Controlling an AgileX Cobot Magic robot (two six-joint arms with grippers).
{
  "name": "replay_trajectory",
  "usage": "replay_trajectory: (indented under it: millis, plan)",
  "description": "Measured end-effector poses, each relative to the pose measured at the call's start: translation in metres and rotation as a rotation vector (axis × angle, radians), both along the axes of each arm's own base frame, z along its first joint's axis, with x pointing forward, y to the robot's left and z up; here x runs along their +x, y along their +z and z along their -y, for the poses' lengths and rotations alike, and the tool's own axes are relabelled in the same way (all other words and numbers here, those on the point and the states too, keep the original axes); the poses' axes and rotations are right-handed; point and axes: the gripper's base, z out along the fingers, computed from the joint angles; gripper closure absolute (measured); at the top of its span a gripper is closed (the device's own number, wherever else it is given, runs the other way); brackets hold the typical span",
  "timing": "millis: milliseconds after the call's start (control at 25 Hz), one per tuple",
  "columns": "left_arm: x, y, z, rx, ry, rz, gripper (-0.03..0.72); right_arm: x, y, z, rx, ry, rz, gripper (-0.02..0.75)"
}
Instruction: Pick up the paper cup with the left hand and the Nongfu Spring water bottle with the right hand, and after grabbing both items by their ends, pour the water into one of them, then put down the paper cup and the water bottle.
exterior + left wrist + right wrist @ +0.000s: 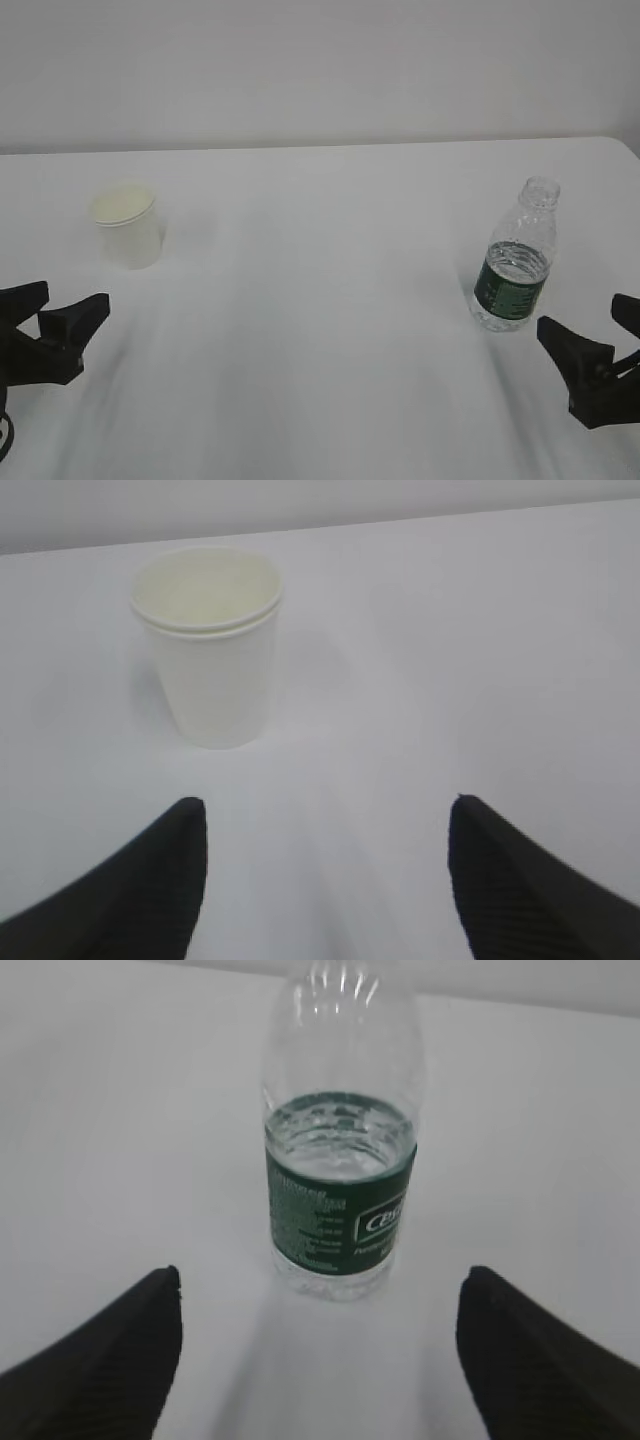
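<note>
One paper cup (127,226), one Nongfu Spring water bottle (516,258), left tool (45,318) and right tool (597,340) both spread apart, empty

Left matte-black two-pronged end effector (62,303): blocky wedge fingers (140,885), fine ribbed texture on the inner faces. Right matte-black end effector (598,330): same black wedge fingers (530,1360), same ribbing.

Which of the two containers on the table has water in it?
The clear bottle with the green label, on the right. The white paper cup looks empty inside.
</note>
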Motion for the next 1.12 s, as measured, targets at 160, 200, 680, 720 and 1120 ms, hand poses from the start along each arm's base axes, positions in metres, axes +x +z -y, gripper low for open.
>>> replay_trajectory:
  millis: [160, 200, 680, 720, 1120]
  plan:
    - [0.002, 0.001, 0.001, -0.002, -0.002, 0.009, 0.142, 0.01, -0.014, -0.001, -0.011, -0.007, -0.064, 0.084]
    - [0.002, 0.001, 0.001, -0.002, -0.002, 0.009, 0.142, 0.012, -0.017, -0.002, -0.011, -0.007, -0.078, 0.081]
    - [0.002, 0.001, 0.001, -0.002, -0.004, 0.009, 0.141, 0.055, -0.046, -0.009, 0.001, -0.02, -0.131, 0.078]
    - [0.002, 0.001, 0.001, -0.002, -0.004, 0.009, 0.141, 0.058, -0.048, -0.009, 0.005, -0.022, -0.132, 0.078]
    - [0.002, 0.001, 0.001, -0.002, -0.004, 0.009, 0.141, 0.08, -0.059, -0.013, 0.022, -0.028, -0.126, 0.078]
